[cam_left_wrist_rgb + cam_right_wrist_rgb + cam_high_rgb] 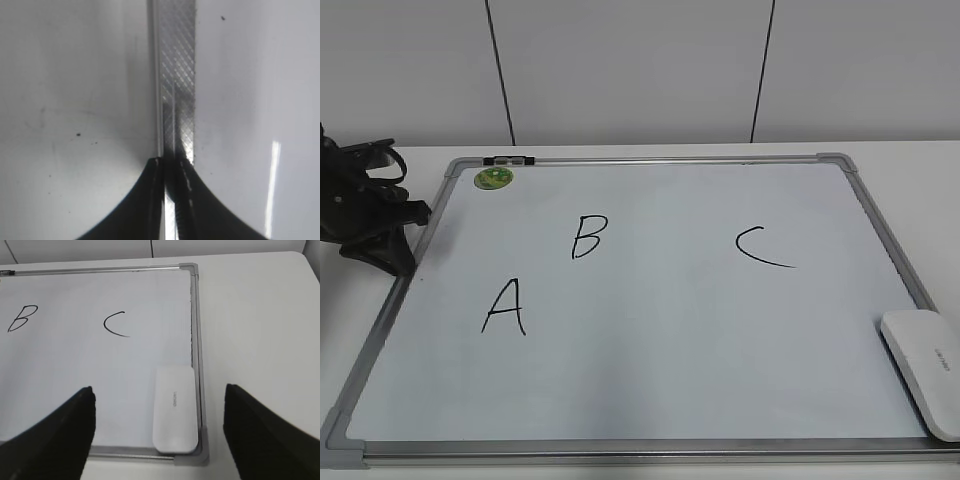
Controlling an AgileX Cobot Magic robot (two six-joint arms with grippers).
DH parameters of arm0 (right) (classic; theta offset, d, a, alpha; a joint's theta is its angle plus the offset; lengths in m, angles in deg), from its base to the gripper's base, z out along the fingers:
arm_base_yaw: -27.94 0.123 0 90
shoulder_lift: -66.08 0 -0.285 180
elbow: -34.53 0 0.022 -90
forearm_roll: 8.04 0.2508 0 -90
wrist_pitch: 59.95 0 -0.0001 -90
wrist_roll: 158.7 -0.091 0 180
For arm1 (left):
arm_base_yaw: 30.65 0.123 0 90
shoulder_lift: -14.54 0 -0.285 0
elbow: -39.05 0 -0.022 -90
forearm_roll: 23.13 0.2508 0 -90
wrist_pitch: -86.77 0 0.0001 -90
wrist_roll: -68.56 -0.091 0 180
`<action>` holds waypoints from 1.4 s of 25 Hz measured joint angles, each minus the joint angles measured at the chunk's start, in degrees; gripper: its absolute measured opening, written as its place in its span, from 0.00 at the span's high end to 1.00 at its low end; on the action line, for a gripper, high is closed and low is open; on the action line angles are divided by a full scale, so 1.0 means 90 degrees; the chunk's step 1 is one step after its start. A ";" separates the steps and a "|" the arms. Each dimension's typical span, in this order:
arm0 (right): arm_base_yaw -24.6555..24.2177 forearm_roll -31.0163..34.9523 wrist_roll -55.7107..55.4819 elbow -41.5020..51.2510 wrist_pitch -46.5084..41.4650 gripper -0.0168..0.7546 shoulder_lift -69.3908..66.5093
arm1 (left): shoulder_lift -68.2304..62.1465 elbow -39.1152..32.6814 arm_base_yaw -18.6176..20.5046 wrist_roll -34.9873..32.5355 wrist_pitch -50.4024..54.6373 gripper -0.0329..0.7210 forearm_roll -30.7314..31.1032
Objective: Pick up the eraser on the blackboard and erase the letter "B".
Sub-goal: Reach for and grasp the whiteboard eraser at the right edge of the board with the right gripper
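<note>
My right claw (159,432) hangs above the board with its two black fingers (55,432) spread wide, holding nothing. Directly between and below them lies the white rounded-rectangular plastic eraser (174,409), flat in the board's near right corner, its long side just beside the frame. My left claw (170,172) is pressed closed, black fingertips (150,200) together and empty, poised over the board's silver left rail. The large white-surfaced blackboard with silver metal frame (650,455) lies flat on a white table (380,160). On it, the black hand-drawn letter "B" (589,237) sits left of centre, well apart from the eraser. A black "A" (505,308) sits lower left, a black "C" (761,247) to the right. A small round green magnet (492,177) rests near the far left corner.
</note>
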State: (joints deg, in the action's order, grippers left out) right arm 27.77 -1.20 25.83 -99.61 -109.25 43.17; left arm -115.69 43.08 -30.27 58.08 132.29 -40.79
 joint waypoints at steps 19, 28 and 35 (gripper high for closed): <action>0.0000 0.0293 0.0765 -0.0588 -0.0157 0.21 -0.4324 | 0.0000 0.0010 0.0000 0.0000 0.0022 0.90 -0.0011; 0.0000 0.0293 0.0845 -0.0879 0.0264 0.18 -0.5929 | 0.0000 0.0010 0.0000 0.0000 0.0034 0.90 -0.0024; 0.0000 0.0293 0.0884 -0.1102 0.0753 0.15 -0.7088 | 0.0000 0.0010 0.0000 0.0000 0.0034 0.90 -0.0038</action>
State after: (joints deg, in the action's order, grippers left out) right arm 27.77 1.43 33.79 -109.53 -102.47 -20.62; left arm -115.69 43.16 -30.27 58.08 132.59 -41.13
